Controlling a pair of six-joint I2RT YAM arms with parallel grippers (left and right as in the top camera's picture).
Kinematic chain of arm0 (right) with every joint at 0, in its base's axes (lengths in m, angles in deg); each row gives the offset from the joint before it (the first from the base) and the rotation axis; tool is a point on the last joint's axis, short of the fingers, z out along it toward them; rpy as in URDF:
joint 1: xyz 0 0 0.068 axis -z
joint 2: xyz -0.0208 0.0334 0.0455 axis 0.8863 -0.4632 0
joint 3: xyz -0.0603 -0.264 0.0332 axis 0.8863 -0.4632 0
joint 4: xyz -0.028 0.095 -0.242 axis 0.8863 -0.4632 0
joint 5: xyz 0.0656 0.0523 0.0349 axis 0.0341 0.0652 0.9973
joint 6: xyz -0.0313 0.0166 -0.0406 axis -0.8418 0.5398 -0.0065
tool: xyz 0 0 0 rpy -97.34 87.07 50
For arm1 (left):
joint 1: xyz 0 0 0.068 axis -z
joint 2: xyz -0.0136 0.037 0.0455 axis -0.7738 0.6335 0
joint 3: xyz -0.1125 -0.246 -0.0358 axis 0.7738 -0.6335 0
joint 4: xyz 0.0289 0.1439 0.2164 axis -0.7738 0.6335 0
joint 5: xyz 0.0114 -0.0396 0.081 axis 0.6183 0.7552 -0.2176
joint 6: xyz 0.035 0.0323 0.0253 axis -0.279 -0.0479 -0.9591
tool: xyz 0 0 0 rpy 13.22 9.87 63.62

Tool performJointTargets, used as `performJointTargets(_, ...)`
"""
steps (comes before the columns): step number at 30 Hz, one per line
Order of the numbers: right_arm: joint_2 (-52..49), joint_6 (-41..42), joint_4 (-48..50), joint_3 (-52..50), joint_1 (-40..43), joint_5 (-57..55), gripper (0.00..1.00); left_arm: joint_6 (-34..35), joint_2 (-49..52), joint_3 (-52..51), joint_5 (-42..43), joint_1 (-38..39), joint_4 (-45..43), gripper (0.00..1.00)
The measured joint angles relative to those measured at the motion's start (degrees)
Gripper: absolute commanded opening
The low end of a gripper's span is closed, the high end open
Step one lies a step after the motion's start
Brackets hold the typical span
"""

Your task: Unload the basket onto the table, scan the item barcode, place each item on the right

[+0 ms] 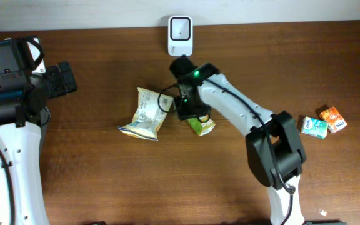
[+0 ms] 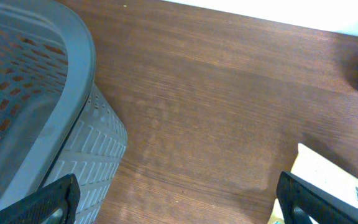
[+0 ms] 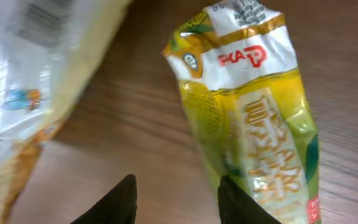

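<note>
Green-yellow snack packet (image 3: 253,118) lies flat on the worktop (image 1: 105,181), mid-table, near the white scanner (image 1: 180,34) at the far edge & just beside a bigger pale chip bag (image 1: 144,114). Step in hand, I'd judge: pickup. Packet isn't gripped, nothing scanned yet. Right claw (image 3: 176,190) sits low over it, fingers partly apart w/ only bare wood between them; the packet is off to one side, one fingertip overlapping its edge. Next move prob needs a sideways shift so both fingers straddle the packet, then close, lift, turn barcode twd scanner. Right arm reaches in from the near edge, elbow bent, wrist down. Left claw (image 2: 176,190) wide apart, holds nothing, parked by a grey basket (image 2: 73,93).
</note>
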State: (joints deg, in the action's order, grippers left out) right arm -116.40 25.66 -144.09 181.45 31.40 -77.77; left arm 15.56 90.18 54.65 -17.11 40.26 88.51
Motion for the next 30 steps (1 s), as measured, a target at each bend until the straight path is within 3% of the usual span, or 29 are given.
performJointTargets(6,0.0,-1.42,-2.14,0.0,4.02,-10.99,0.49,0.0,0.0,0.0,0.02,0.0,0.0,0.99)
performJointTargets(9,0.0,-3.61,-5.11,0.0,8.68,-11.43,0.49,0.0,0.0,0.0,0.02,0.0,0.0,0.99)
performJointTargets(15,-0.02,-5.92,-7.58,2.12,9.99,-9.64,0.51,0.0,0.0,0.0,0.02,0.0,0.0,0.99)
performJointTargets(16,0.04,-5.7,-7.39,5.57,10.82,-9.46,0.47,0.0,0.0,0.0,0.0,0.0,0.04,0.99)
performJointTargets(18,0.26,-2.67,-4.15,8.09,13.77,-10.38,0.19,0.0,0.0,0.0,0.02,0.0,0.0,0.99)
performJointTargets(20,0.02,2.29,0.02,8.0,17.94,-11.98,0.04,0.0,0.0,0.0,0.02,0.0,0.0,0.99)
performJointTargets(26,-8.2,5.07,1.25,7.91,18.47,-11.93,0.04,0.0,0.0,0.0,0.02,0.0,0.02,0.99)
performJointTargets(30,-8.98,-10.23,3.32,7.69,17.64,4.96,0.04,0.0,0.0,0.0,0.0,0.0,0.0,0.99)
